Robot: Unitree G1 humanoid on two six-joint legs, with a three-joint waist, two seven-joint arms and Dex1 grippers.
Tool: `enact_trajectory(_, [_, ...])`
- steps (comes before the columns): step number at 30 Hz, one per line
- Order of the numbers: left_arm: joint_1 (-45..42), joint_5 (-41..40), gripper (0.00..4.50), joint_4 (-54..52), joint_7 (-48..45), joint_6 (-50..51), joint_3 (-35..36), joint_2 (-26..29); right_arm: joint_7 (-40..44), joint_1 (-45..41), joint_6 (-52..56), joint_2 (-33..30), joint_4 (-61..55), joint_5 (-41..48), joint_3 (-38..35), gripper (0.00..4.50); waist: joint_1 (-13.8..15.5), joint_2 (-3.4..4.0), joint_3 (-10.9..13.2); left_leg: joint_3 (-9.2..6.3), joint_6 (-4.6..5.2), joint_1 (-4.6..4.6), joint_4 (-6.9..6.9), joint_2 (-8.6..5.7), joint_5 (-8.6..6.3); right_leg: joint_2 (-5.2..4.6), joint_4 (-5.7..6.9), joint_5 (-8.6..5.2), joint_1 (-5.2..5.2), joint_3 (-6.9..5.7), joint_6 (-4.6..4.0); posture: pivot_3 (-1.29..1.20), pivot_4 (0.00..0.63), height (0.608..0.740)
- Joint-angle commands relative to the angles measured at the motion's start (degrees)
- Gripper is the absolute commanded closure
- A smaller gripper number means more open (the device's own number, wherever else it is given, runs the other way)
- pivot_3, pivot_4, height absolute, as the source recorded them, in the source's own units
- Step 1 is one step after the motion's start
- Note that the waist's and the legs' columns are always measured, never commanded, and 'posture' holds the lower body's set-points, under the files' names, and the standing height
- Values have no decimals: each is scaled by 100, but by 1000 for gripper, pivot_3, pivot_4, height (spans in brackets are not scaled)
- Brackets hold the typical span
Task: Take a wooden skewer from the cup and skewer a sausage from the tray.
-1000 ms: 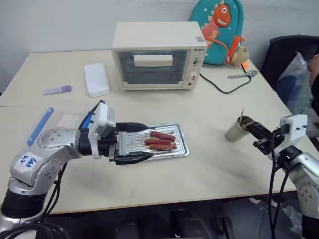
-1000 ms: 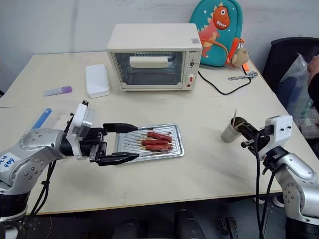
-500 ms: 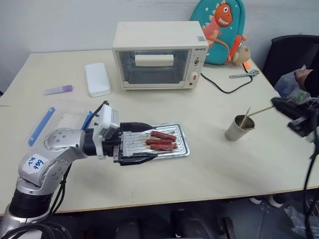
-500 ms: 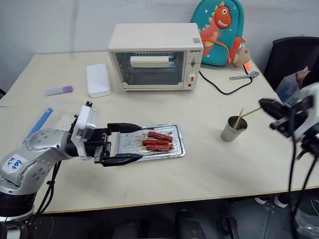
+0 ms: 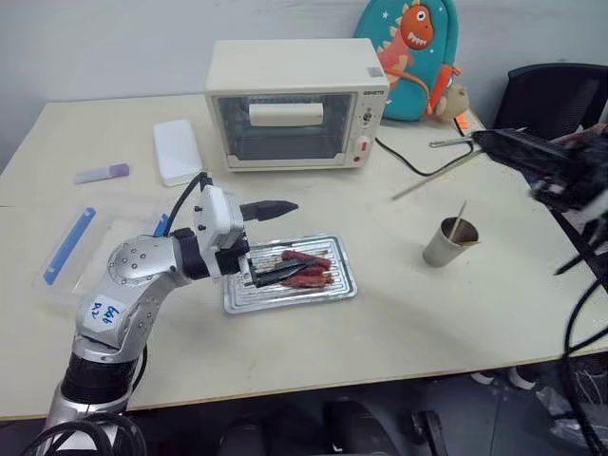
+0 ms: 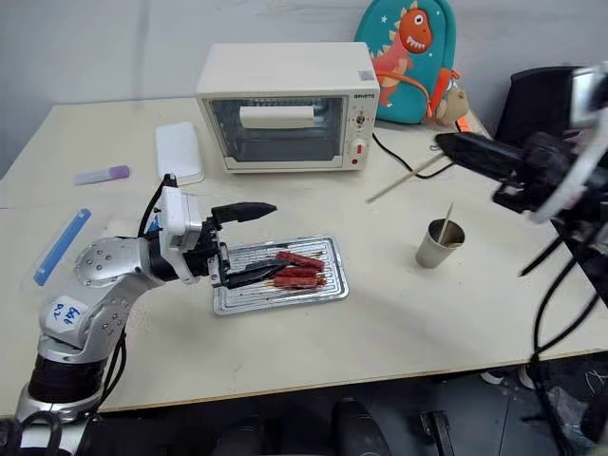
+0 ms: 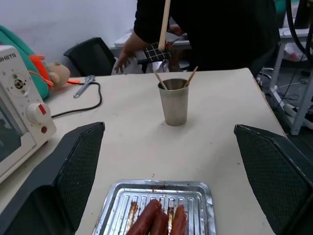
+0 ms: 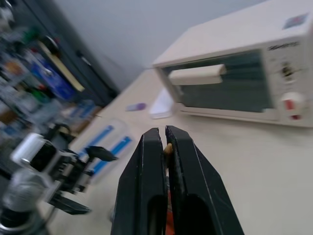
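Thin pale wooden skewer (image 5: 432, 177) pinched in right hand (image 5: 482, 141); left hand (image 5: 277, 242) spread wide.

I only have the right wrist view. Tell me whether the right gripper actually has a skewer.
Observer: Yes. The right gripper is shut on a wooden skewer, raised clear of the cup.
Operator: Give me the sausages' position.
Observer: Three sausages lie side by side on the tray.
Operator: Report the left gripper.
Observer: The left gripper is open, its fingers over the tray's left part.
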Motion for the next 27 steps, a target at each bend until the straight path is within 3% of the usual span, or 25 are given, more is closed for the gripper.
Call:
enact_trajectory(1, [-139, 31, 0, -41, 182, -88, -7, -181, -673, -140, -358, 890, -262, 501, 203, 4476, -2, 0, 0, 1, 0, -8, -2, -2, 0, -3, 2, 2, -10, 1, 3, 0, 150, 740])
enact_trajectory(5, [-319, 17, 0, 40, 304, -38, -32, -378, -1247, -80, -535, 1912, -472, 501, 201, 4476, 6, 4, -2, 2, -1, -36, 7, 3, 1, -4, 20, 3, -44, -1, 5, 0, 150, 740])
enact_trajectory(7, [-432, 142, 0, 193, 400, -151, -116, -540, -1271, 13, -486, 2101, -645, 501, 215, 4476, 17, 5, -3, -1, 0, -88, 31, 4, 2, -9, 50, 3, -92, -7, 6, 0, 150, 740])
enact_trajectory(12, [-571, 172, 0, 316, 506, -178, -192, -838, -1397, 138, -479, 2370, -828, 501, 79, 4476, -1, 5, -3, -2, 1, -102, 56, 6, 2, -13, 52, 3, -95, -15, 6, 0, 150, 740])
enact_trajectory(15, [-648, 61, 525, 314, 526, -153, -155, -998, -1430, 182, -508, 2447, -924, 501, 35, 4500, 2, 5, -3, -1, 1, -100, 56, 5, 2, -12, 48, 3, -96, -15, 6, 0, 150, 740])
enact_trajectory(23, [-748, 72, 2573, 362, 429, -95, -216, -1061, -1592, 321, -702, 2599, -1158, 501, 87, 4500, -2, 6, -3, -1, 1, -99, 56, 5, 2, -10, 48, 3, -97, -14, 6, 0, 150, 740])
enact_trajectory(27, [-762, 113, 2687, 386, 396, -77, -276, -1066, -1628, 315, -761, 2638, -1252, 501, 114, 4500, 0, 6, -3, -1, 1, -99, 57, 5, 2, -10, 48, 3, -97, -13, 6, 0, 150, 740])
